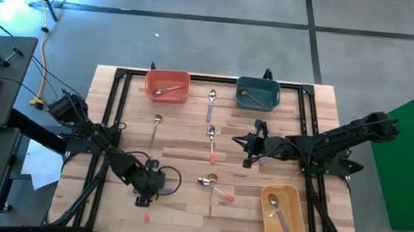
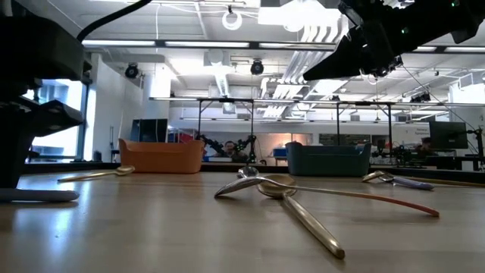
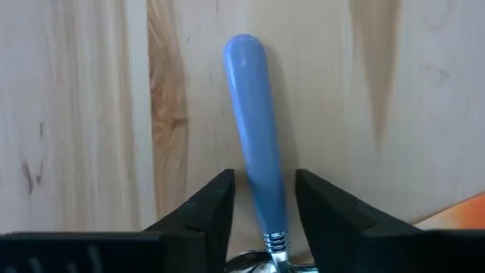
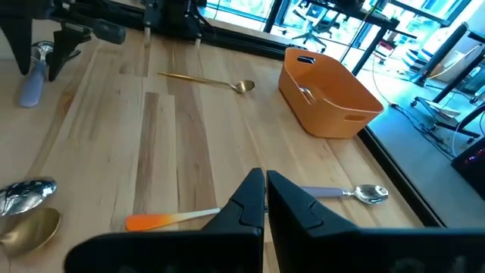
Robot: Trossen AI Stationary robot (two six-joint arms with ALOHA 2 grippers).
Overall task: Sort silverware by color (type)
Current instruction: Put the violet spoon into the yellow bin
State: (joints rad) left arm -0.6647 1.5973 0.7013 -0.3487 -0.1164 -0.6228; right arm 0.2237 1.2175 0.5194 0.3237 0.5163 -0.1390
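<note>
My left gripper (image 1: 150,185) is low over the near left of the table, open. Its fingers (image 3: 216,208) stand on either side of a purple-handled spoon (image 3: 254,114), close to the neck, with a gap on each side. The spoon lies flat on the wood (image 2: 38,196) and also shows in the right wrist view (image 4: 32,87). My right gripper (image 1: 251,145) hovers high over the middle right, shut (image 4: 265,193) and empty. Other spoons lie on the table: purple-handled (image 1: 211,105), orange-handled (image 1: 211,142), gold (image 1: 155,130), and a gold and orange pair crossed (image 1: 213,187).
A coral bowl (image 1: 167,85) and a teal bowl (image 1: 258,92) sit at the far edge, each with one spoon in it. A yellow bowl (image 1: 282,211) at the near right holds a purple-handled spoon. An orange handle (image 1: 146,217) lies just nearer than my left gripper.
</note>
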